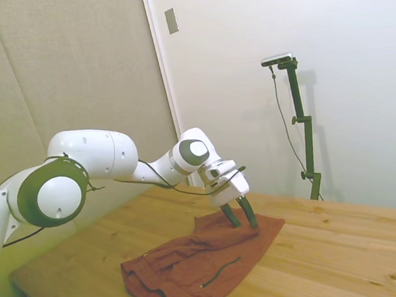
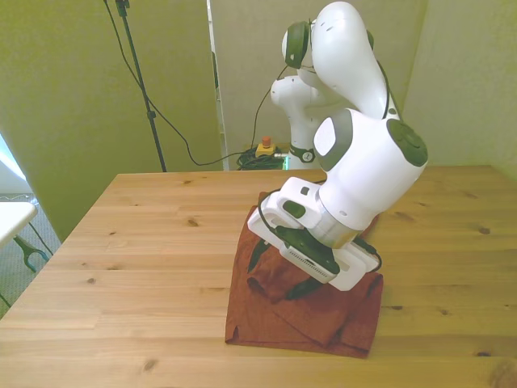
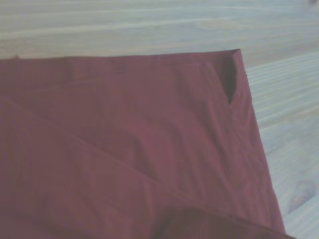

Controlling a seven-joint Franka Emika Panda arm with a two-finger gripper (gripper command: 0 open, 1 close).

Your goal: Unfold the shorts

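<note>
A light wooden surface [image 1: 348, 246] stands against plain pale walls [image 1: 339, 15] and a beige padded panel [image 1: 70, 62], with a small grey wall plate [image 1: 172, 20] above.

Close view of the shorts [image 3: 124, 149], rust-red fabric lying flat on the pale wooden worktop [image 3: 149, 25]. One straight hemmed edge runs beside a strip of bare wood; a second edge meets it at a corner. A small dark slit [image 3: 229, 79] opens just inside that corner. Soft creases cross the cloth diagonally, and a darker overlapping fold [image 3: 209, 226] lies on top of the fabric. Focus is slightly soft.
</note>
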